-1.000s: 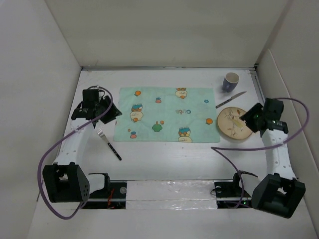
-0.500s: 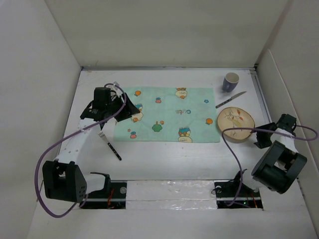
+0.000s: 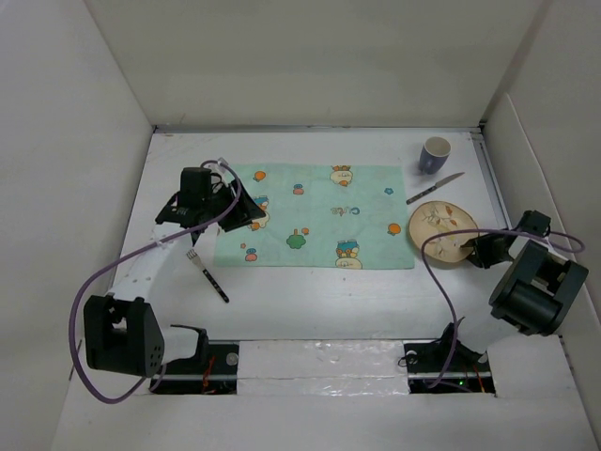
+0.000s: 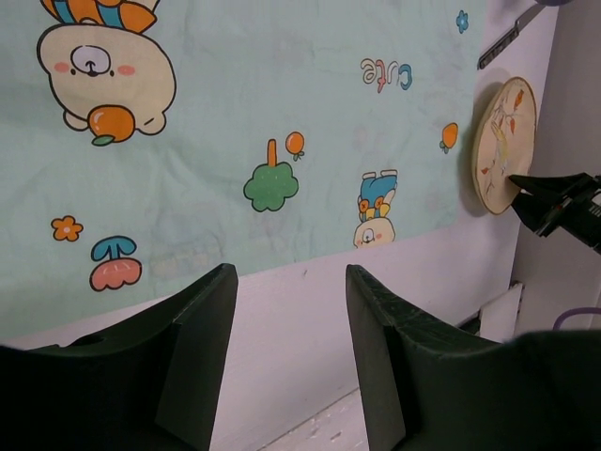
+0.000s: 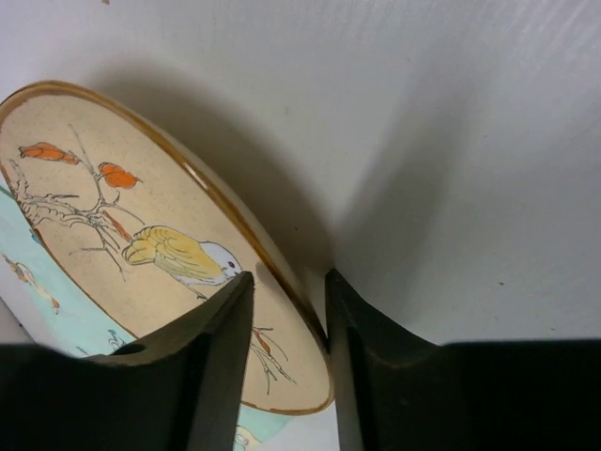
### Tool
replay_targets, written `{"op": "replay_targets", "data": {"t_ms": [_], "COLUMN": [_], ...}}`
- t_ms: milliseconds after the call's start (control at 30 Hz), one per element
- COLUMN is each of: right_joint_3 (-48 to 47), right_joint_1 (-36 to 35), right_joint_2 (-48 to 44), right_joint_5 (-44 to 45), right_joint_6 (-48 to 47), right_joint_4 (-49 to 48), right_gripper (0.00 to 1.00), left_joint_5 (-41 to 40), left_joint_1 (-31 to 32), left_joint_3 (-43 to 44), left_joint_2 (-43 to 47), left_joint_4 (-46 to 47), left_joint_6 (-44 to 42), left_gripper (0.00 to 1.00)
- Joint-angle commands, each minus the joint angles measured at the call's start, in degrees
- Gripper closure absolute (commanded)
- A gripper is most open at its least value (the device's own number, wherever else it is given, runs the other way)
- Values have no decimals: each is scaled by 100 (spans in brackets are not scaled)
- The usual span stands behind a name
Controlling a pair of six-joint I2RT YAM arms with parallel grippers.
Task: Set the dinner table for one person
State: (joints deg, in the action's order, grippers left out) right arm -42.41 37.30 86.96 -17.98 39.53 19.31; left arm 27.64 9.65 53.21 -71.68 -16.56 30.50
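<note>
Desk [image 3: 310,301]: white, under the mat [image 3: 315,216].
Right fingers [image 5: 221,376]: open, astride the plate [image 5: 141,235] rim, right of mat.
Left fingers [image 4: 197,357]: open, empty, above mat's left edge.
Risk: thin rim hold, so the plate may slip or tip.

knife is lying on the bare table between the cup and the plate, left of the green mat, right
Not quite. The knife does lie on the bare table between the cup and the plate, but it is right of the green mat, not left. The top external view shows this.
</note>
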Motion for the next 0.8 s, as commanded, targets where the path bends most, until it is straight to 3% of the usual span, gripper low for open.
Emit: {"op": "replay_targets", "data": {"t_ms": [0,167,300,400,567,700,767], "right_joint_3": [-144,49,277,208,-757,-1848,-2059], "right_joint_1": [-144,-320,-320,-258,-205,-1133,-1408], "right_joint_2": [338,822,404,-256,-1662,-1954,-2164], "right_joint_5": [145,496,672,953,1534,1921,1395], "right_joint_6": [247,731,828,943,750,504,468], "right_joint_4": [81,116,195,519,1206,1681,1480], "right_gripper": [60,69,100,100,100,100,100], "left_joint_5": [5,-39,-92,-48,145,76,14], "left_joint_1": [2,2,2,2,2,2,2], "left_joint_3": [84,163,111,32,-21,206,347], "left_joint_2": [-74,-136,-74,-74,-136,-136,-136], "left_joint_4": [188,337,355,390,513,399,250], "left_joint_6": [-27,-9,-70,-71,96,88,70], "left_gripper": [53,55,55,56,57,57,57]}}
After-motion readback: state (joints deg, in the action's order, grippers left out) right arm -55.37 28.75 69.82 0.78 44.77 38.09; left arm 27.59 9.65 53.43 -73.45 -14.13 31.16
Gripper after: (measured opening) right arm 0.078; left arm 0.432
